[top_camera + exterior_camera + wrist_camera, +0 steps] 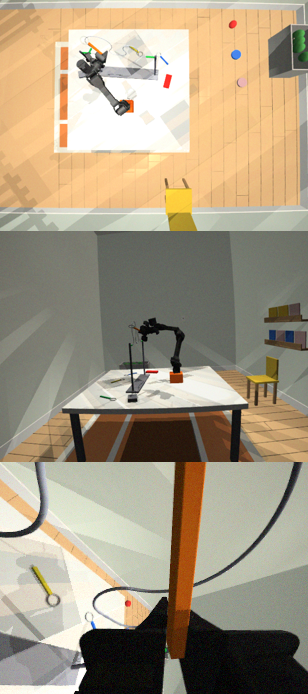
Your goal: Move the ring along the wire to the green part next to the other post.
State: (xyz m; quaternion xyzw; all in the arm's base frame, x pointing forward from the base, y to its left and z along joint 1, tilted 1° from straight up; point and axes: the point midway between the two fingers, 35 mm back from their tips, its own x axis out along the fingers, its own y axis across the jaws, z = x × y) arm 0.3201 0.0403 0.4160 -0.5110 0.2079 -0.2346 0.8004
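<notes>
My gripper [100,55] [140,329] [167,601] is shut on the lower end of the orange handle [94,48] [136,328] [185,547]. It holds the handle high above the table, close to the left post. The handle's thin grey ring [95,36] [131,325] [260,537] stands beyond the fingers. A short green part of the wire [86,52] lies just beside my wrist. The other green part [149,56] sits by the right post [155,65]. In the wrist view I cannot tell the grey wire from the ring.
The posts stand on a dark base plate [139,74] [138,382]. Loose on the white table [124,129] lie a yellow-handled ring [134,49] [42,582], a blue-handled ring [163,59], a green-handled ring [107,397], a red block [167,81] and a small dark block [132,397].
</notes>
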